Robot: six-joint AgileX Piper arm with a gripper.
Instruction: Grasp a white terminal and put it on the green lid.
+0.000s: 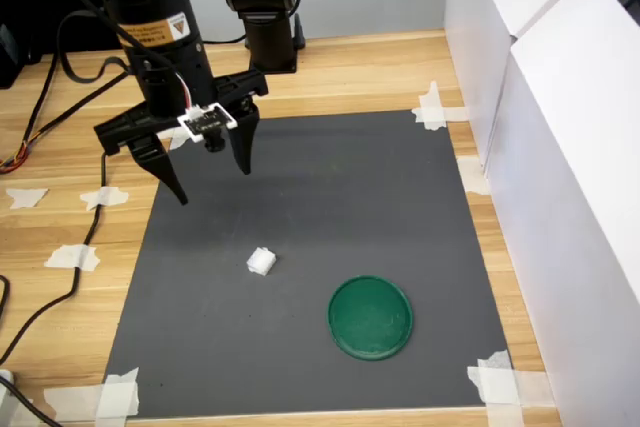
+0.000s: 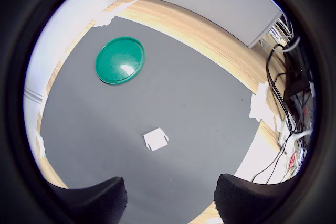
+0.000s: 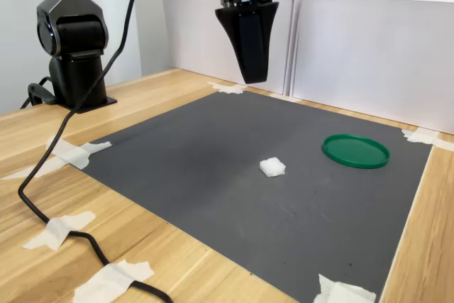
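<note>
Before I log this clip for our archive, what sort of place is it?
Likely a robot test bench: a taped-down mat on a wooden table, white screens, loose cables.

The mat (image 1: pixel 330 237) is dark grey and matt, with a fine, slightly rough look — no shine on it. The table (image 1: pixel 350 72) is light wood with a smooth grain. The green lid (image 1: pixel 370 317) looks like glossy plastic; in the wrist view a bright highlight sits on it. The white terminal (image 1: pixel 261 262) is matt white plastic. The gripper (image 1: pixel 210 179) has black fingers — dull, not shiny.
</note>
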